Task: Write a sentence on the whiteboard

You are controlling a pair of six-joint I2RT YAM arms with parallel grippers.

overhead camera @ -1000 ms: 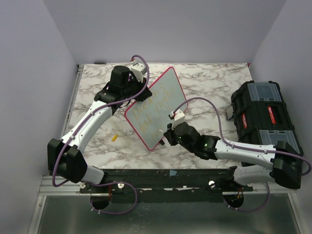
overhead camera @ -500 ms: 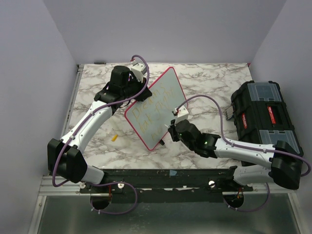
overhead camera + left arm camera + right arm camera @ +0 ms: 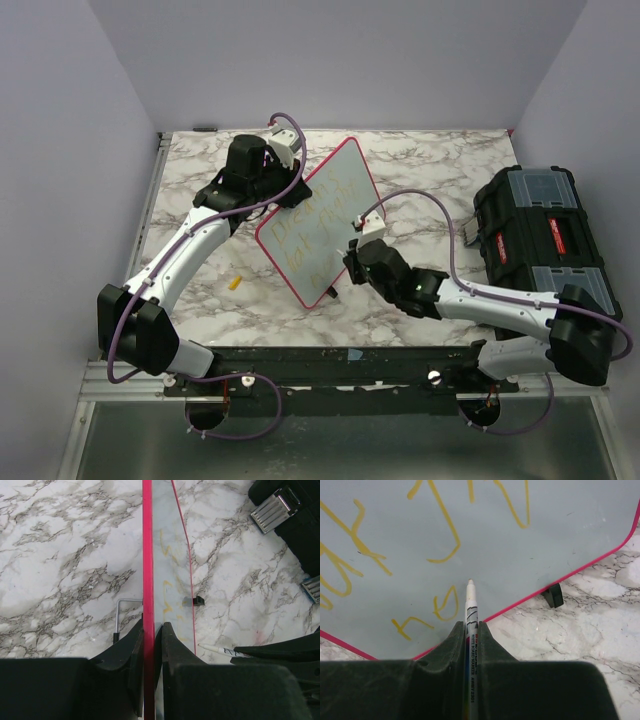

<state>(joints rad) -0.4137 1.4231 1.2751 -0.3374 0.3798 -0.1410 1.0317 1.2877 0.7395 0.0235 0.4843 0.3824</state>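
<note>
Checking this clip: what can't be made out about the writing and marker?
Top view: the sentence is too faint and small to read; the right gripper partly covers its last line.
Right wrist view: lettering cut off by frame edges; whether the marker tip touches the whiteboard is unclear.
Left wrist view: whiteboard seen edge-on.

**Yellow handwriting and a printed pen barrel**

On the glossy white square whiteboard with a red-pink rim (image 3: 338, 180), the faint yellow handwritten sentence (image 3: 300, 228) opens with "Dreams"; its lower lines are unclear. Near the whiteboard's lower edge, the slim white marker pen (image 3: 470, 617) reads "WHITE BOARD MARKER" along its barrel.
</note>
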